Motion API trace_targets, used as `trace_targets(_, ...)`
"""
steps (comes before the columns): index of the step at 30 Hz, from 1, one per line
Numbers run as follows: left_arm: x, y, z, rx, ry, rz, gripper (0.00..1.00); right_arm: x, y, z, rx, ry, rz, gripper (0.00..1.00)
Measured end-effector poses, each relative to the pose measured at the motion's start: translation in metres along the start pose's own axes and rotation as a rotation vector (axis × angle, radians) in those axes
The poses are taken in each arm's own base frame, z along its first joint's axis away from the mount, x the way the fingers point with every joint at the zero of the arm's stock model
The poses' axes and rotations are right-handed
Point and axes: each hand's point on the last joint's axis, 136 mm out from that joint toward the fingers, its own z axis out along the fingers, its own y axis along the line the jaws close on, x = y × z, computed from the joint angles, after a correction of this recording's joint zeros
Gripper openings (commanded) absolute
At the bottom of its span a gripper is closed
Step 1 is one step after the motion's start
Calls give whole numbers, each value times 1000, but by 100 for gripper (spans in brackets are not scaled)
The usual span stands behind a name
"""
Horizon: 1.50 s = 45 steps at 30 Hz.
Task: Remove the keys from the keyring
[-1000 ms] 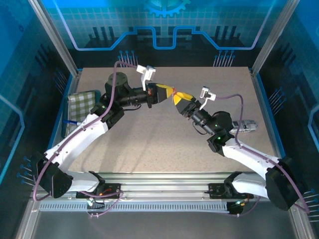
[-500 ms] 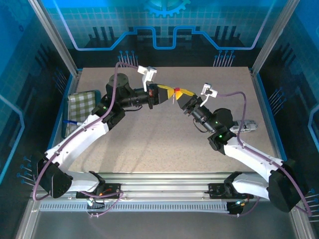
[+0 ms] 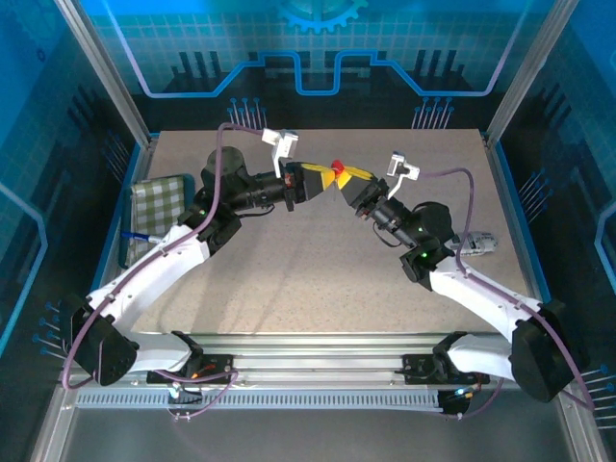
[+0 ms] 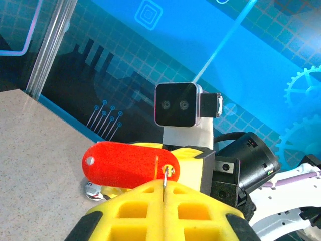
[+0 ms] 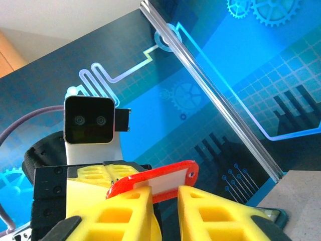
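Left gripper (image 4: 164, 190) and right gripper (image 5: 165, 200) meet above the table (image 3: 318, 279) toward 12 o'clock, with a red tag (image 4: 128, 164) between them.

The left fingers are clenched on the thin wire keyring (image 4: 165, 175), which carries the tag. Any keys are too small to make out. The right fingers stand slightly apart with the tag across their tips, and I cannot tell whether they grip it. A checked cloth (image 3: 154, 197) lies at 9 o'clock and a grey object (image 3: 478, 243) at 3 o'clock, both well apart from the grippers.

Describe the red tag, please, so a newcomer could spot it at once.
Above the far middle of the table, the left gripper and right gripper meet tip to tip. There sits the red tag, an oval fob, bright red against the yellow fingers.
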Motion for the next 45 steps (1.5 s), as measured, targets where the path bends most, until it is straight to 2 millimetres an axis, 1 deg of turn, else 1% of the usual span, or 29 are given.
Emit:
trace_targets(4, -3, -2, 0, 8, -13, 4, 0, -1, 4, 4, -38, 9, 0, 20)
trace_targets(9, -5, -2, 0, 8, -26, -4, 0, 1, 5, 7, -93, 7, 29, 13)
trace_targets(10, -5, -2, -1, 8, -28, -5, 0, 1, 6, 7, -102, 9, 36, 14)
trace_targets(12, -5, -2, -1, 10, -30, -7, 0, 1, 7, 7, -118, 17, 51, 18)
trace_targets(14, -7, -3, -1, 14, -34, -3, 0, 1, 8, 6, -126, 24, 59, 19)
trace_targets(21, -8, -9, -3, 37, -42, -14, 0, 2, 19, 5, -194, 54, 83, 14)
trace_targets(30, -12, -15, -5, 66, -54, -22, 0, 2, 27, 4, -243, 74, 85, 17)
trace_targets(37, -13, -14, -6, 73, -53, -36, 0, 3, 29, 3, -253, 80, 81, 14)
trace_targets(39, -13, -14, -6, 72, -54, -39, 0, 3, 30, 3, -257, 84, 79, 14)
trace_targets(41, -14, -14, -6, 75, -56, -44, 0, 2, 33, 2, -265, 87, 75, 19)
trace_targets(42, -15, -15, -7, 78, -59, -45, 0, 2, 35, 2, -268, 86, 73, 19)
trace_targets(45, -18, -16, -8, 83, -69, -42, 0, 1, 36, 1, -271, 85, 70, 19)
